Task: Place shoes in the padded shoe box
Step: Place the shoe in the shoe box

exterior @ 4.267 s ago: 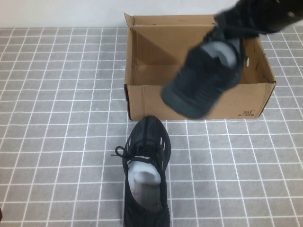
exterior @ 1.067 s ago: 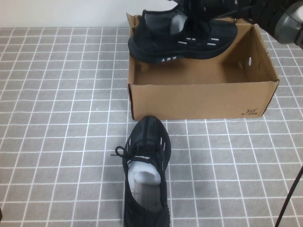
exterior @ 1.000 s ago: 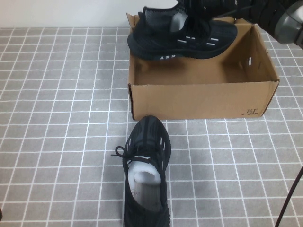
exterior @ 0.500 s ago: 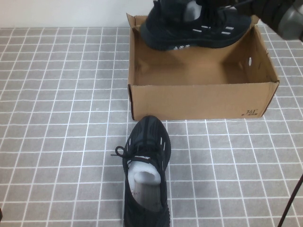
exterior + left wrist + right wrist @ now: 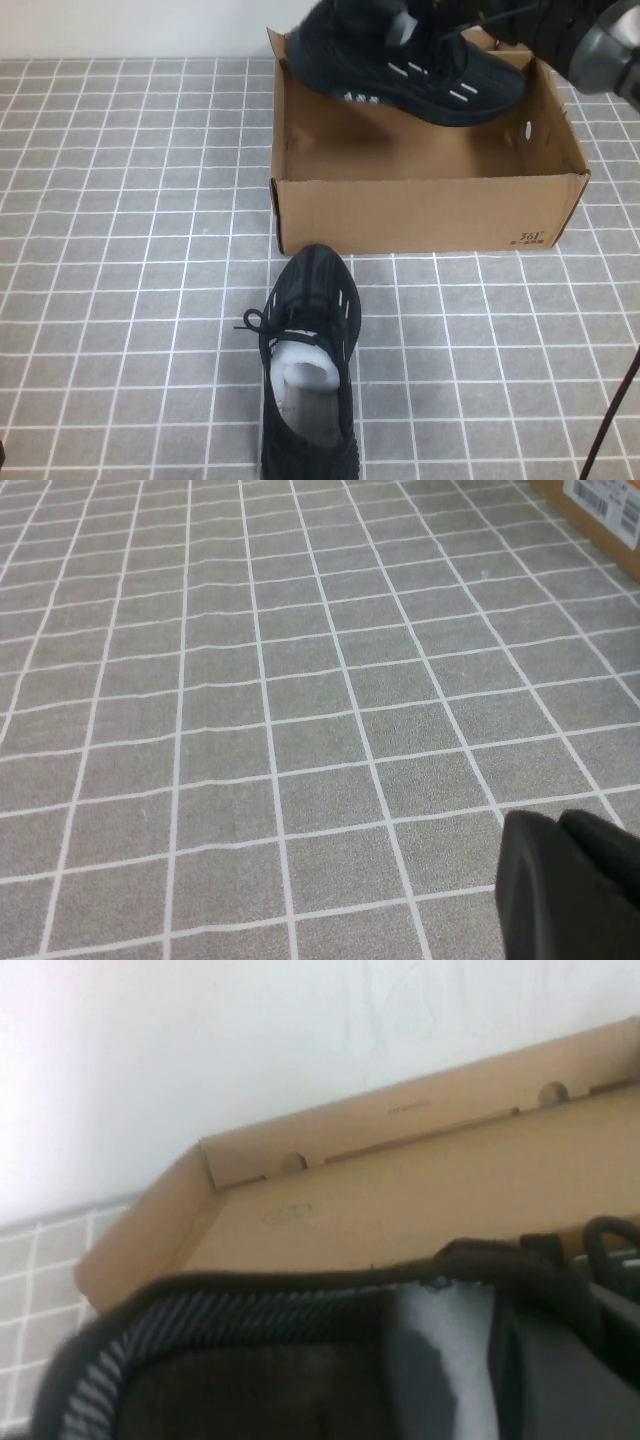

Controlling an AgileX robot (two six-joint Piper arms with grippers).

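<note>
One black knit sneaker [image 5: 405, 65] hangs over the back of the brown shoe box [image 5: 425, 212], its side with white dashes facing me, heel to the left, toe tilted down to the right. My right gripper [image 5: 440, 18] is shut on its collar from above. In the right wrist view the gripper [image 5: 500, 1380] clamps the collar next to the white stuffing [image 5: 440, 1350], with the box's back wall [image 5: 400, 1195] behind. The second sneaker [image 5: 308, 360] lies on the table in front of the box, toe toward it. My left gripper [image 5: 570, 890] is shut and empty low over the tiles.
The table is covered in grey tiles with white lines [image 5: 120, 250]. A white wall [image 5: 130, 25] stands right behind the box. A corner of the box with a label shows in the left wrist view [image 5: 600, 505]. A black cable [image 5: 612, 420] hangs at the right edge.
The held sneaker has shifted slightly left and toward the back of the box, and has tilted so its toe points down to the right. The sneaker on the table and the left arm have not moved.
</note>
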